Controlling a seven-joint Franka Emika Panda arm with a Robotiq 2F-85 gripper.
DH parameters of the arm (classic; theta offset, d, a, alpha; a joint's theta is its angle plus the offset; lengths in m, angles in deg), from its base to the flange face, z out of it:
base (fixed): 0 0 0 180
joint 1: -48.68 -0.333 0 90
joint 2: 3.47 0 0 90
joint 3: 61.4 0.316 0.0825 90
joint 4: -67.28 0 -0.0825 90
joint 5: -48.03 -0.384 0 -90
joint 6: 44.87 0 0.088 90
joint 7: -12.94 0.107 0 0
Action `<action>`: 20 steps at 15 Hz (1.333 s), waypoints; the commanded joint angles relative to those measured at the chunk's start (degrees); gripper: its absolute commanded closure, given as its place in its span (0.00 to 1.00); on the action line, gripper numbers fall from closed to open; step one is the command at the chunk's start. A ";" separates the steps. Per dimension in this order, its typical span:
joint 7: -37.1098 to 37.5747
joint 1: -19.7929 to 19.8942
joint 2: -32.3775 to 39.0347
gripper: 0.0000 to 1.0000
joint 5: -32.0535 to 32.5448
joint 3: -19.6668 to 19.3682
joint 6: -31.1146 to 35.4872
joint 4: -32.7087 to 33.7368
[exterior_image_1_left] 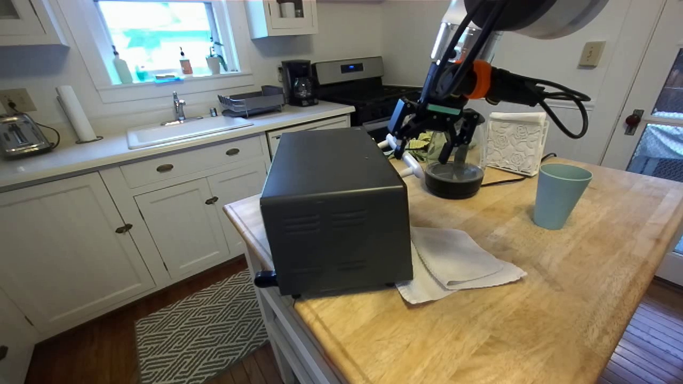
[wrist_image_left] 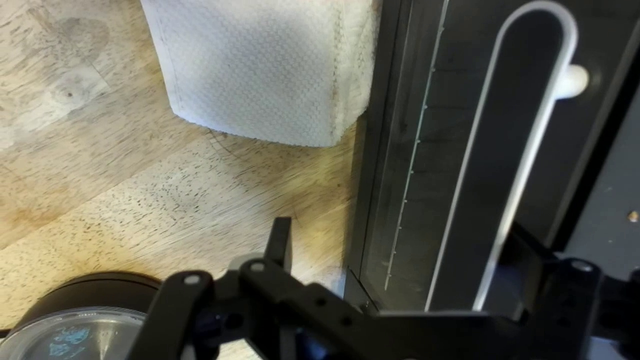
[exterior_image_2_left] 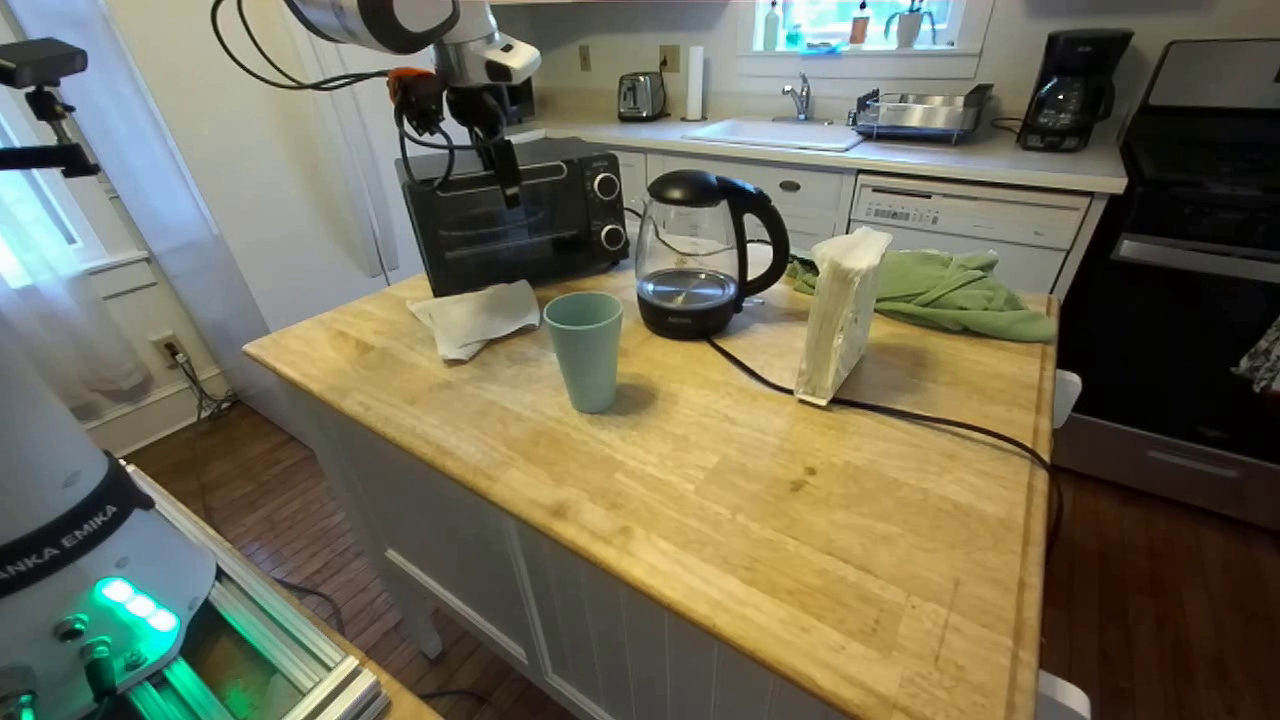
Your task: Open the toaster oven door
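Observation:
The toaster oven is a dark grey box at the table's edge, also in an exterior view. Its glass-fronted door stands upright and shut against the box. The pale bar handle sticks out from the door; in the wrist view the handle runs as a long pale-edged loop. My gripper is open and points down at the handle. In the wrist view the gripper has its fingers on either side of the handle, nothing clamped. Whether a finger touches the handle I cannot tell.
A glass kettle stands close by the gripper, its black base low left in the wrist view. A white cloth lies before the door. A blue-green cup, a napkin holder and a green cloth share the table.

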 commanded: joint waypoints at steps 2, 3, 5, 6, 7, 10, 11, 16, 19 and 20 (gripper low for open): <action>0.74 0.48 -0.10 0.00 -0.42 -1.60 -1.22 0.83; 0.00 0.73 -0.39 0.00 -1.48 -1.83 -2.03 0.70; -0.30 1.12 -0.66 0.00 -1.69 -2.57 -2.71 0.12; -1.22 1.34 -0.78 0.00 -2.74 -2.83 -3.47 -0.04; -1.50 1.53 -0.80 0.00 -3.51 -3.10 -3.99 -0.23; -1.28 2.23 -1.00 0.00 -5.40 -3.81 -4.55 -1.23; -0.75 2.49 -1.10 0.00 -5.54 -4.11 -4.65 -1.57; -6.86 4.45 -2.14 0.00 -12.44 -5.17 -6.05 -3.92; -16.28 6.20 -2.13 0.00 -19.93 -5.84 -6.11 -5.72; -20.05 6.82 -1.87 0.00 -22.56 -6.07 -5.94 -6.29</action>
